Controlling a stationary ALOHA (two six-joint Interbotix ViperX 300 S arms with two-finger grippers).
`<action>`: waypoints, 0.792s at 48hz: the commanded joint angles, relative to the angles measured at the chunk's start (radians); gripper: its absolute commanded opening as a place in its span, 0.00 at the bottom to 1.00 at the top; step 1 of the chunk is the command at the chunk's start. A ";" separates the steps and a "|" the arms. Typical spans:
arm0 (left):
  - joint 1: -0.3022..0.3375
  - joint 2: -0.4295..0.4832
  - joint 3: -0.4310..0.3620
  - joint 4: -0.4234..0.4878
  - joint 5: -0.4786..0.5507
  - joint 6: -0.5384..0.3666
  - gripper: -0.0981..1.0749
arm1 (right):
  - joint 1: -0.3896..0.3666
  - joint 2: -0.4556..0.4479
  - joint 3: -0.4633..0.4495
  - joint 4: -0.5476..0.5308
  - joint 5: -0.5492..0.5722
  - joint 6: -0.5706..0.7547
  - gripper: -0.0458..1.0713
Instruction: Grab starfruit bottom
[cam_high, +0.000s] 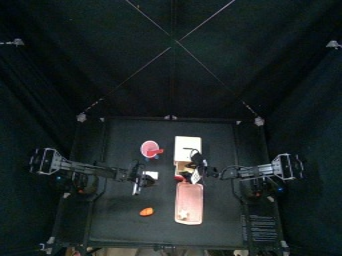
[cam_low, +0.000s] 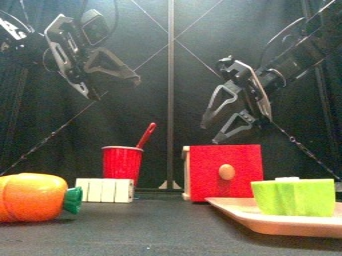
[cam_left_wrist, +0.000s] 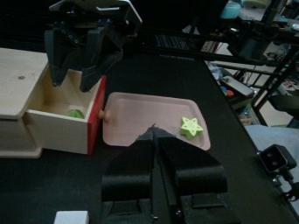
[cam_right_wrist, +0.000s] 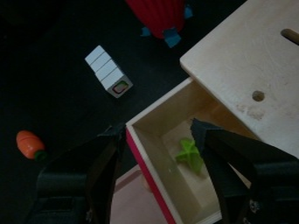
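Note:
A green starfruit piece (cam_right_wrist: 187, 153) lies inside the open drawer of the wooden box (cam_right_wrist: 239, 52); it also shows in the left wrist view (cam_left_wrist: 76, 112). A second, star-shaped green piece (cam_left_wrist: 190, 127) lies on the pink tray (cam_left_wrist: 140, 122); in the front view (cam_low: 294, 196) it looks large. My right gripper (cam_right_wrist: 156, 133) is open and hangs just above the drawer, its jaws either side of the piece; it also shows in the left wrist view (cam_left_wrist: 82, 48). My left gripper (cam_left_wrist: 156, 140) is shut and empty, raised over the table to the left of the tray.
The box has a red drawer front (cam_low: 223, 172). A red cup (cam_low: 123, 162) with a spoon stands behind a white block (cam_low: 103, 190). A toy carrot (cam_low: 34, 197) lies at the front left. Black curtains enclose the table.

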 joint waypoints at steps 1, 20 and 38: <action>0.002 -0.002 -0.015 -0.002 -0.011 0.002 0.45 | 0.011 -0.028 -0.028 -0.005 0.011 -0.003 0.87; 0.002 -0.002 -0.014 -0.002 -0.011 0.003 0.45 | 0.230 -0.029 -0.031 -0.181 0.141 -0.005 0.87; 0.002 0.000 -0.012 -0.014 -0.009 0.002 0.45 | 0.387 0.071 -0.044 -0.206 0.170 0.002 0.87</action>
